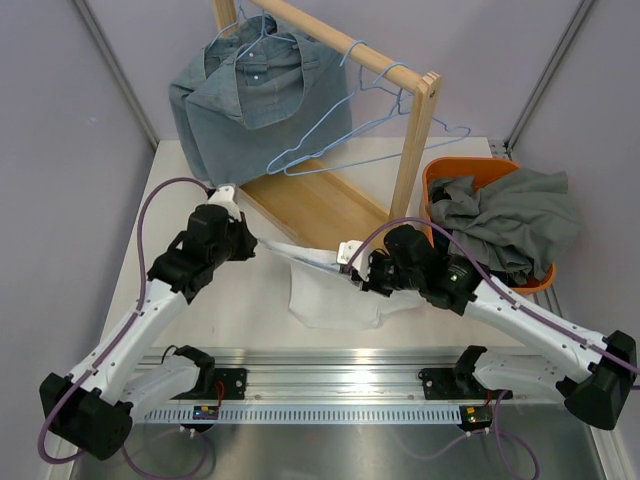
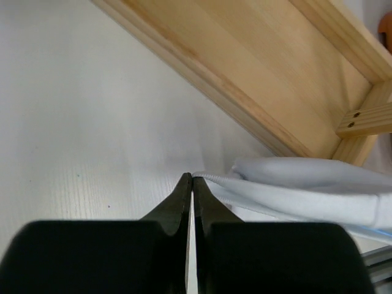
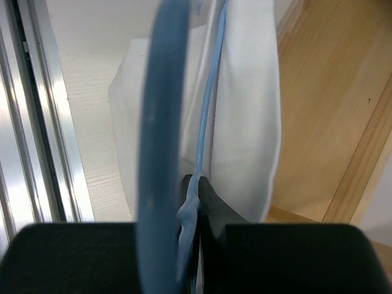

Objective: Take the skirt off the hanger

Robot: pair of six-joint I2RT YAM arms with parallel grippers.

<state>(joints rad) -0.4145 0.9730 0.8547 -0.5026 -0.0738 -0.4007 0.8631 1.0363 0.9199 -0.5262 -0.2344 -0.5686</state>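
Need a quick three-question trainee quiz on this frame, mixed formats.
1. Fill in: the denim garment hangs on the wooden ___.
2. What does the right pincer grip? A) denim garment B) blue hanger C) nothing
3. True or false: the left pincer, at the white skirt's edge, stands wide open.
Key: 1 rack; 2 B; 3 false, it is shut.

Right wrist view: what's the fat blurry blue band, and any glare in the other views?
Right wrist: the band is the hanger wire, close to the lens and out of focus; the white skirt behind is sharper. Left wrist: left claw soft-edged, table washed out bright. Top external: even light, sharp.
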